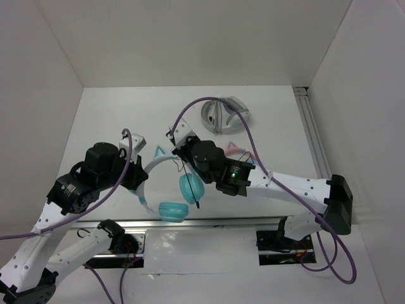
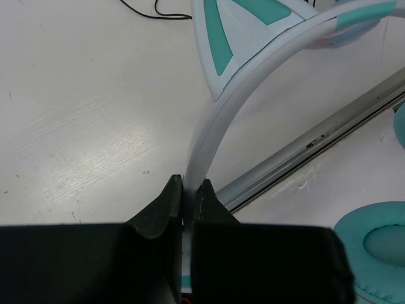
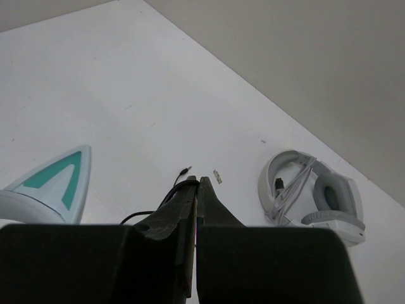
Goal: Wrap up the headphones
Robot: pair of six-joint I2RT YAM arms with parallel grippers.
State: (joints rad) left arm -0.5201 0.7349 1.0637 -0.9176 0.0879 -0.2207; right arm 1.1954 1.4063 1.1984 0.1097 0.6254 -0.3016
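While my left gripper (image 2: pixel 188 187) clamps the headphones (image 2: pixel 237 44) headband, my right gripper (image 3: pixel 196 183) pinches their cable (image 3: pixel 138 216). Headband arcs from left jaws toward right.

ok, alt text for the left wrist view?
Left pincer shut on the pale headband of teal cat-ear headphones. A cat ear sits at top, a teal ear cup lower right, over a white table with a metal rail.

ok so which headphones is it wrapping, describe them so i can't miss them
Above the white table, look near the front edge, between the two arms. The headphones there have their headband pinched by the left gripper. They are the teal ones with pointed cat ears; the neighbours are a pink pair and a grey-and-white pair farther back.
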